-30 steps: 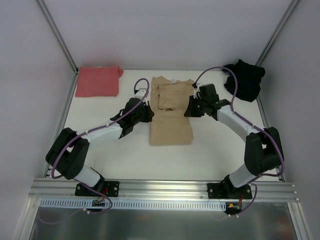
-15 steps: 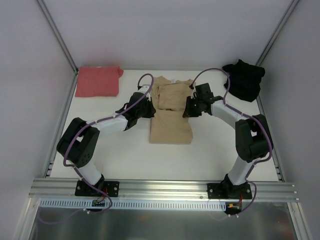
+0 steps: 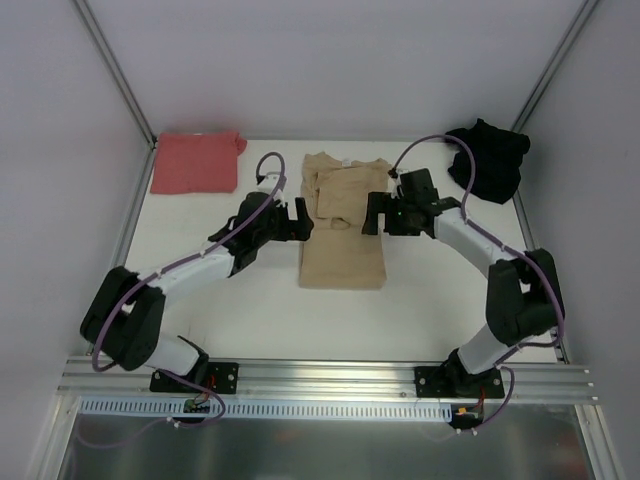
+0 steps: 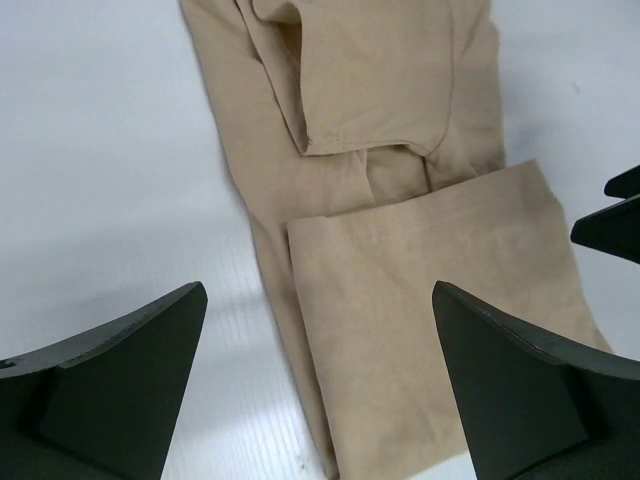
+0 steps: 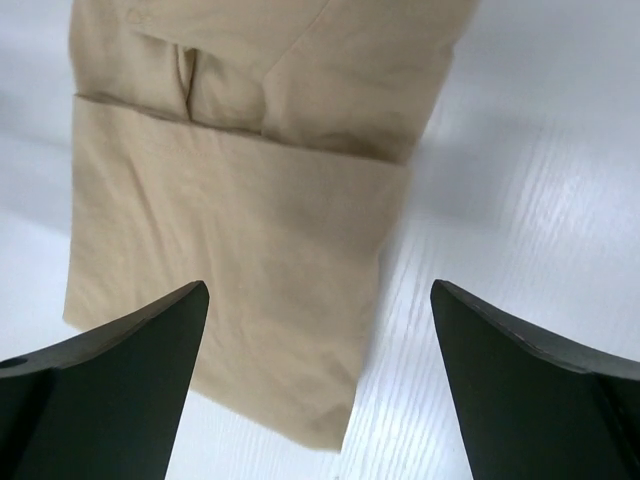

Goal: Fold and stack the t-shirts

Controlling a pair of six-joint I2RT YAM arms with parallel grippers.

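On the white table (image 3: 300, 310) the tan-beige t-shirt (image 3: 343, 225) lies in the middle of the top view. It is folded to a long narrow strip, with its lower part doubled up over the rest. The salmon-red t-shirt (image 3: 196, 161) is folded flat at the upper left of the table, well apart from the tan one. The black t-shirt (image 3: 490, 160) lies in a loose heap at the upper right corner, and a loop of the right arm's purple cable (image 3: 455, 170) passes in front of its left side. The left gripper (image 3: 300, 220) is just beside the left edge of the tan shirt and the right gripper (image 3: 378, 213) is just beside its right edge, so the two arms close the shirt in from both sides. In both wrist views the jaws stand wide apart and hold nothing, with the tan cloth seen between them. Whether the fingertips touch the cloth I cannot tell. An aluminium rail (image 3: 330, 378) runs along the bottom of the top view.
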